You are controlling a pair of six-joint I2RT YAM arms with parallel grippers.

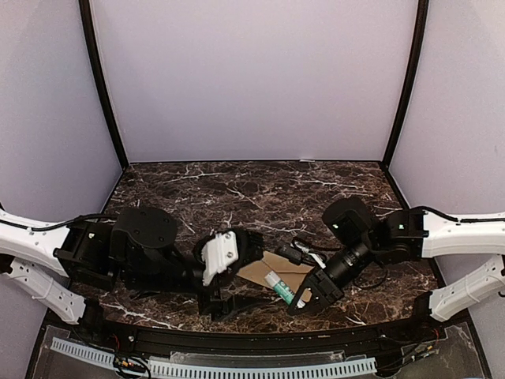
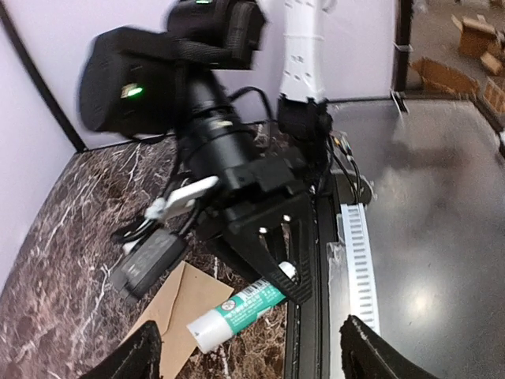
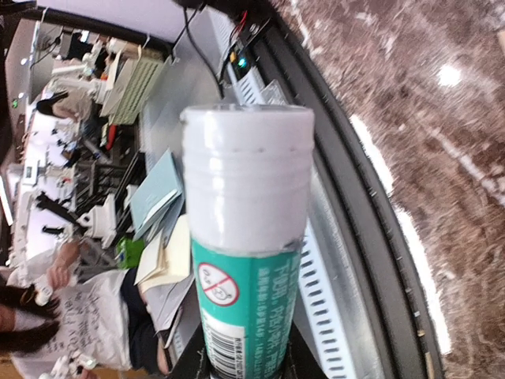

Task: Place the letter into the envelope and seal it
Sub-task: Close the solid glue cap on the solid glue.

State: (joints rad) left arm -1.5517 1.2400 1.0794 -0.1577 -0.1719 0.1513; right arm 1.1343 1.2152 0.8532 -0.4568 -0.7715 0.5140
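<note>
Glue stick (image 3: 248, 197) sits clamped in my right gripper (image 1: 306, 296); my left gripper (image 2: 248, 355) gapes wide, empty. I'd draw the tip lightly along the envelope (image 2: 177, 304) flap's edges.

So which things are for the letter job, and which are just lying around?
For the job: the envelope; the glue stick, likely for sealing. The letter is not in sight.
Just lying about: cardboard boxes in the background; white slotted strip.
</note>
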